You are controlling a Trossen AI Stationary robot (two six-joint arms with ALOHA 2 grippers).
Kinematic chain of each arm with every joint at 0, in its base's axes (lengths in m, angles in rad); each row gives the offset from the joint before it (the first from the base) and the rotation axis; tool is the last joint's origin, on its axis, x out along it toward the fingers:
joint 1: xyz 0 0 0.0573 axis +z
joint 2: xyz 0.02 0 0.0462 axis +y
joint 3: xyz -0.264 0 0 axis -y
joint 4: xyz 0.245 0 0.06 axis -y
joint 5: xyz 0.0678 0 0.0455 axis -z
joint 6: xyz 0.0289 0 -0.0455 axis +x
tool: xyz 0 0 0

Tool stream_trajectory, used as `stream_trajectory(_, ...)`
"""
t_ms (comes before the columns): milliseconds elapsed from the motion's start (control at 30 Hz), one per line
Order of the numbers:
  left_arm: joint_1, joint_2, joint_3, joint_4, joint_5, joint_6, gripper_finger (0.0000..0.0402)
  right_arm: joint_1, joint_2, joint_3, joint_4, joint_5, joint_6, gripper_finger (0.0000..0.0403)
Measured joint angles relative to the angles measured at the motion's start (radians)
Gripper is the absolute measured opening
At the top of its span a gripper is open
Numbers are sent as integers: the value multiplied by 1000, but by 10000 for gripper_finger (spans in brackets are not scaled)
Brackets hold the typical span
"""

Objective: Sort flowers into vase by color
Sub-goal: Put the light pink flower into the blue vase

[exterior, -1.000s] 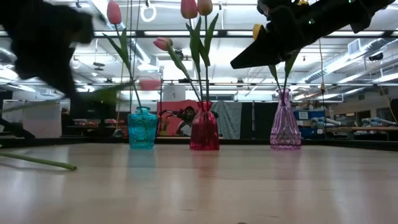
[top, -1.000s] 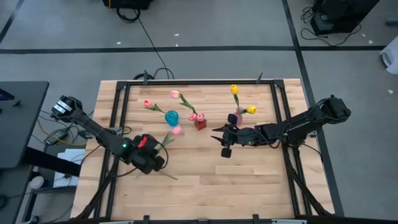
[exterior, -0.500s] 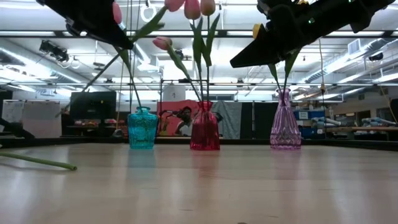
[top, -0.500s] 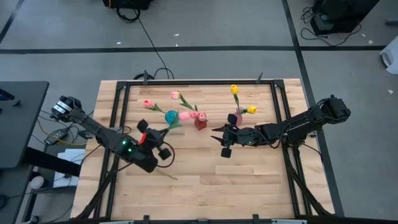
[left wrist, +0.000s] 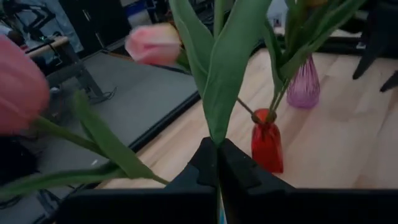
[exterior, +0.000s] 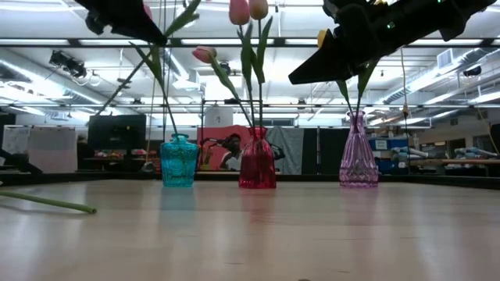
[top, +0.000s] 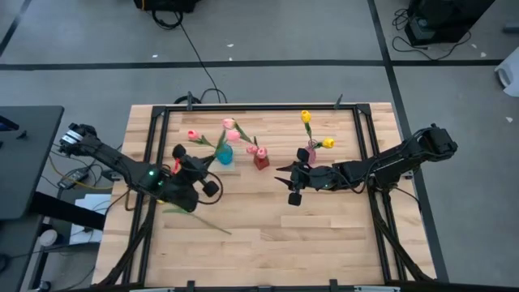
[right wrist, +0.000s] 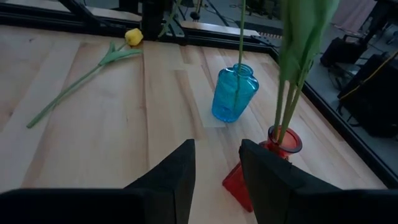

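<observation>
My left gripper (top: 204,166) (left wrist: 217,165) is raised just near-left of the blue vase (top: 225,154) (exterior: 179,161) and shut on a pink tulip (left wrist: 152,43) that slants upward. The blue vase holds a pink tulip (top: 193,135). The red vase (top: 261,161) (exterior: 257,158) holds several pink tulips. The pink vase (top: 310,152) (exterior: 358,152) has two yellow tulips (top: 306,116). A yellow tulip (right wrist: 130,36) lies flat on the table; its stem (top: 207,222) shows near the left arm. My right gripper (top: 293,183) (right wrist: 214,180) hovers open, near the pink vase. My left gripper pinches the tulip between its two shut fingers, low on the stem where a broad leaf (left wrist: 214,124) rises. The tulip is lifted clear of the table and slants up and away from the fingers, its bud above the vases. Stem or leaf alone in the pinch, I cannot tell.
The three vases stand in a row across the table's far half. A black frame (top: 154,146) runs along the table's left, far and right edges. Bare wood (top: 284,235) lies on the near half.
My left gripper rose and moved toward the far edge, up to the blue vase, still shut on the pink tulip. The tulip came up from low over the table and now slants higher, its bud above the vases.
</observation>
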Motion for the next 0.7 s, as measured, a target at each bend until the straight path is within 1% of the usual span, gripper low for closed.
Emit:
stream_trajectory(67,5,-22,-6,49,0,48,4,0,0,0,0,0,0,139)
stream_trajectory(133,18,-34,-28,153,20,137,4,0,0,0,4,0,0,139)
stream_trajectory(433,183,-46,-154,721,267,584,3,0,0,0,19,0,1,139)
stream_trajectory(533,236,-51,-204,960,357,715,3,0,0,0,17,0,1,139)
stream_trajectory(600,274,-50,-240,1062,419,763,3,0,0,0,14,0,1,139)
stream_trajectory(700,331,-49,-282,1146,483,792,3,0,0,0,9,0,2,139)
